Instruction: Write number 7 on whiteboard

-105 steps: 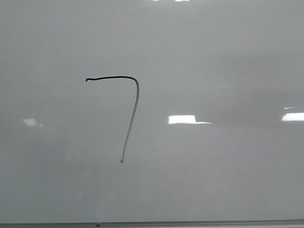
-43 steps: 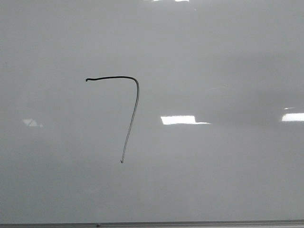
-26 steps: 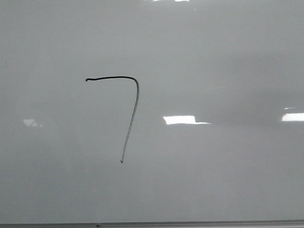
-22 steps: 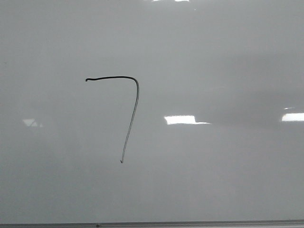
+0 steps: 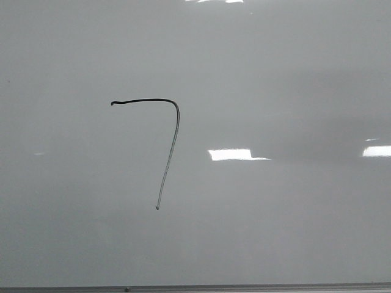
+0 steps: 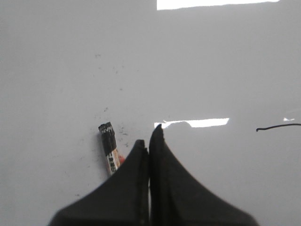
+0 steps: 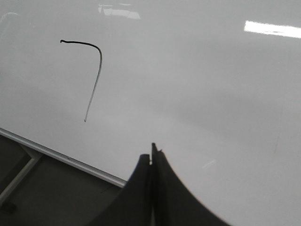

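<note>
The whiteboard fills the front view, glossy pale grey. The number 7 is drawn on it left of centre: a dark wavy top stroke, a rounded corner and a long paler slanted downstroke. It also shows in the right wrist view. No gripper shows in the front view. My left gripper is shut with nothing between its fingers, over the board. A short black-capped marker lies on the board beside it, partly hidden behind one finger. My right gripper is shut and empty above the board near its bottom edge.
The board's thin grey metal bottom edge runs along the front; it shows in the right wrist view with dark floor and a frame leg below. Bright glare patches lie on the board. One end of the 7's top stroke shows in the left wrist view.
The 7 has not changed. The faint glare patch at the left of the board has faded, and the middle glare patch has shifted slightly.
</note>
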### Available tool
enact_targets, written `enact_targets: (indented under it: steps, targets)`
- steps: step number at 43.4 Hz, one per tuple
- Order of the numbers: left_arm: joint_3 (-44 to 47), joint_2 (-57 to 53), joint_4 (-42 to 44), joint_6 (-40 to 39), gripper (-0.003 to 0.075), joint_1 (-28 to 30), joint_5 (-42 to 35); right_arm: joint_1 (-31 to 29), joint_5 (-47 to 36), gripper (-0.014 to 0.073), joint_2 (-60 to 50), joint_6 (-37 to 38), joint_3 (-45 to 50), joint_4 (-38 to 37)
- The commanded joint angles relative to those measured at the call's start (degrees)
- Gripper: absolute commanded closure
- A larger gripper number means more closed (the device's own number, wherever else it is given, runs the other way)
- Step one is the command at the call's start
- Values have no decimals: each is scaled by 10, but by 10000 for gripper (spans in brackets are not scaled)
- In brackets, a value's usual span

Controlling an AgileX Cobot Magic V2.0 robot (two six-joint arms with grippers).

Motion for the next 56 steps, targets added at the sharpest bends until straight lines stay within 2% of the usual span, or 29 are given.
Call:
enact_targets:
  steps: [1,8,11,51,56]
  targets:
    - [28,-8,3,-9,741,-1,-97,-3,-27,654,3,-1,-16,20]
    - [97,-9,3,-9,741,13,-164,-3,-27,654,3,-1,-16,20]
    - [94,-9,3,-9,741,16,-137,-3,-28,654,3,-1,-16,20]
    - [95,-8,3,-9,741,17,-140,-3,-28,654,3,-1,-16,20]
    - [95,-8,3,-8,741,17,-140,-3,-62,654,-1,-10,-10,-1]
